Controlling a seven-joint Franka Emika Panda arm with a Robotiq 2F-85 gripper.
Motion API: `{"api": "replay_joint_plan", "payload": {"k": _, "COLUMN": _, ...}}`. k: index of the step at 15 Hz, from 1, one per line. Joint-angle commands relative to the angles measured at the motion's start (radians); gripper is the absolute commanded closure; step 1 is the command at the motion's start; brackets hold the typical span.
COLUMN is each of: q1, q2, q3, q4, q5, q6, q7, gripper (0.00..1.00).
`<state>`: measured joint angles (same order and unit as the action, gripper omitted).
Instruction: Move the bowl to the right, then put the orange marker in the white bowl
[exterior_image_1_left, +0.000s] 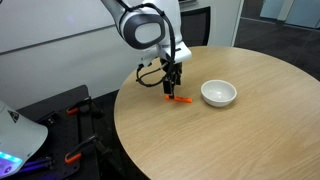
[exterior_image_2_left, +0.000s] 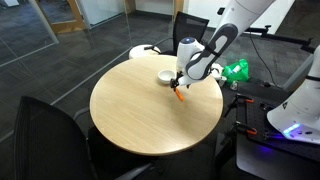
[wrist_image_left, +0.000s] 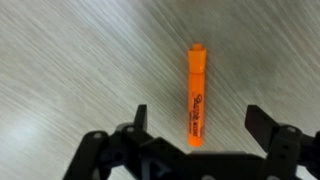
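Arm (exterior_image_1_left: 140, 28) reaching down, claw (exterior_image_1_left: 173, 90) wide open, empty, apparently straddling orange marker (wrist_image_left: 196, 95) on round wooden surface (exterior_image_1_left: 230, 140); dark floor (exterior_image_2_left: 60, 62) beyond.

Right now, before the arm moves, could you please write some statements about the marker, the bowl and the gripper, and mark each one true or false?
1. The orange marker lies flat on the table, outside the white bowl. True.
2. The gripper is shut on the marker. False: its jaws stand open, one on each side of the marker, and hold nothing.
3. The white bowl is empty. True.
4. The bowl stands upside down. False: it is upright, with its opening upward.
5. The marker leans against the bowl. False: the two lie apart, with bare table between them.
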<state>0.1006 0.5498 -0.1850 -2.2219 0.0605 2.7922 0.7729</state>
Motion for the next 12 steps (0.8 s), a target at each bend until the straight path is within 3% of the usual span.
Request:
{"api": "replay_joint_plan", "payload": {"k": 1, "q1": 0.016, "q2": 0.017, "q3": -0.018, "q4": -0.007, "q5": 0.005, "q6": 0.039, "q7": -0.016, "gripper": 0.0}}
{"api": "replay_joint_plan", "payload": {"k": 4, "q1": 0.013, "q2": 0.029, "q3": -0.018, "q4": -0.003, "q5": 0.009, "q6": 0.043, "q7": -0.023, "gripper": 0.01}}
{"api": "replay_joint_plan", "payload": {"k": 5, "q1": 0.012, "q2": 0.033, "q3": -0.018, "q4": -0.001, "q5": 0.01, "q6": 0.041, "q7": -0.025, "gripper": 0.12}}
{"api": "replay_joint_plan", "payload": {"k": 9, "q1": -0.003, "q2": 0.048, "q3": -0.014, "q4": 0.02, "q5": 0.015, "q6": 0.029, "q7": -0.041, "gripper": 0.22}}
{"api": "replay_joint_plan", "payload": {"k": 12, "q1": -0.015, "q2": 0.065, "q3": -0.014, "q4": 0.054, "q5": 0.018, "q6": 0.011, "q7": -0.053, "gripper": 0.16}}
